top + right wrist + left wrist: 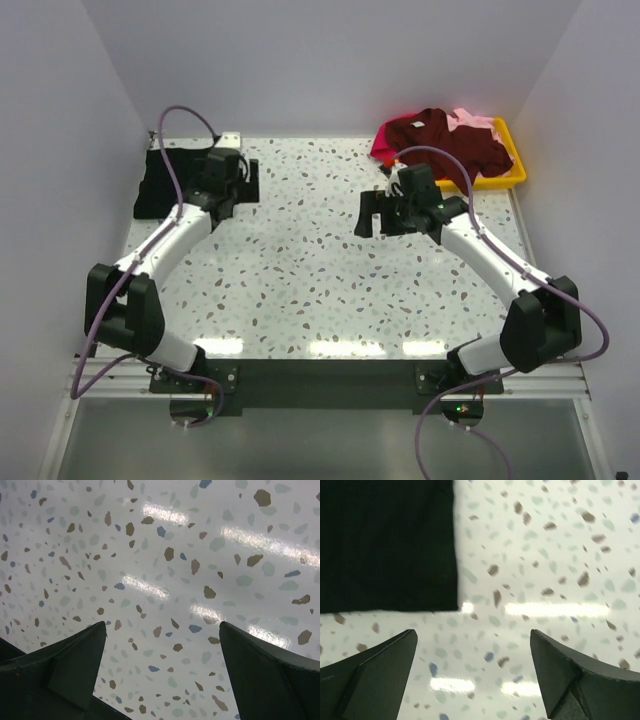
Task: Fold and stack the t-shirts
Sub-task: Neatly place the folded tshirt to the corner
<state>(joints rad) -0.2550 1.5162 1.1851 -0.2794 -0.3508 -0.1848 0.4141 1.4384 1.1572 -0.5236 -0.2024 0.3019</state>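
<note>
Overhead, left side: my left claw (238,188) is spread wide and empty. The black t-shirt (160,185) lies flat on the worktop (320,270), just beside it on its outer side.
Overhead, right side: my right claw (385,218) is wide too and carries nothing. Beyond it, the yellow tray (515,165) holds the maroon t-shirt (440,140), heaped over the magenta t-shirt (383,150) and the pale pink t-shirt (472,120).
Left wrist: the black t-shirt (385,540) has a square corner ahead and left of my jaws, not touching them.
Right wrist: there is only speckled worktop (175,555) below my open right claw (162,627).
Step, as I judge it: fetch the maroon one. I should pinch a single edge, lift it clear of the rim, and avoid dragging its neighbours.
Only overhead shows: the tray and the heap.
Only the left wrist shows: how straight the black edges are.
</note>
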